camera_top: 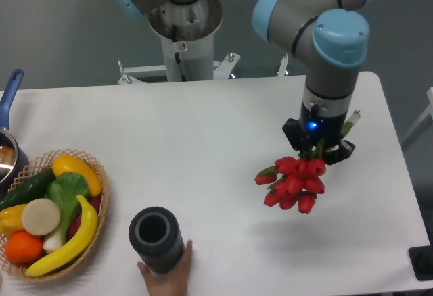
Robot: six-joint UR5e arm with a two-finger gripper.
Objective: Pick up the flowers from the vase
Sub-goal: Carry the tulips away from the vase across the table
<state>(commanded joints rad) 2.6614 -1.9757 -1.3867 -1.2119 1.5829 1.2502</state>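
Flowers (pixel 294 182) hang clear of the surface (pixel 203 147), stems clamped in end effector (pixel 316 149), well apart from vase (pixel 157 239) at the front edge. Risk: buds hang off to one side, so stems could slip through the grip.

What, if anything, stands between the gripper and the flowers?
Nothing visible. The gripper is already shut on the flowers, which hang above the table, well apart from the vase at the front edge, where a hand touches it.
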